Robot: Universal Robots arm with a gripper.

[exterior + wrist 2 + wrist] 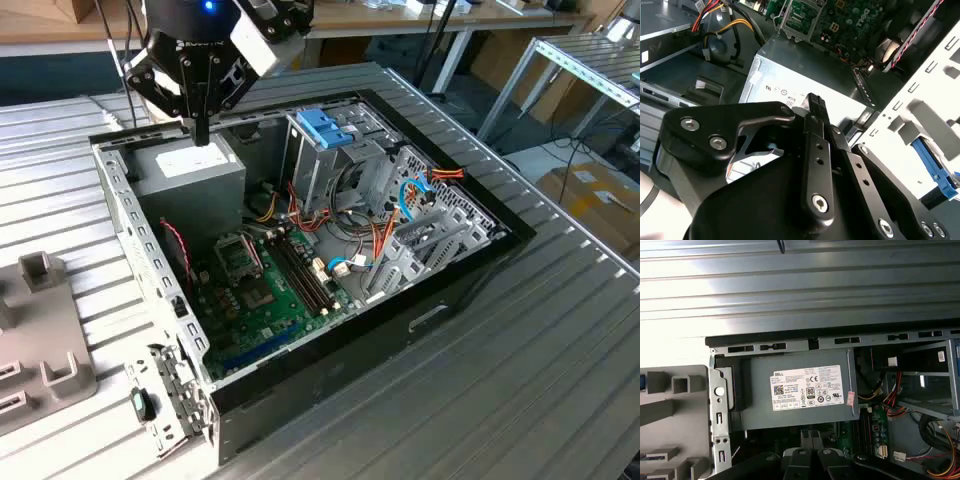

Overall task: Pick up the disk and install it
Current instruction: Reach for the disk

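Disk (pixel 936 172): second wrist view, a light-blue plastic frame edge just outside the pale side wall of the computer case (pixel 920 80), next to a block of the grey holder (pixel 922 117); label face hidden. Same view: gripper (pixel 815 102) over the grey power supply (pixel 805 75), jaws pressed together with nothing between them. Exterior view: gripper (pixel 201 138) pointing down, tip just above the power supply (pixel 190 180) in the case's back corner on the exterior view's left; blue latch (pixel 325 127) atop the drive cage (pixel 330 165); motherboard (pixel 265 290) on the case floor; holder (pixel 45 340) on the ribbed table (pixel 520 400), beside the case. First wrist view: power supply (pixel 760 390) label facing up, holder (pixel 670 405) alongside the case.
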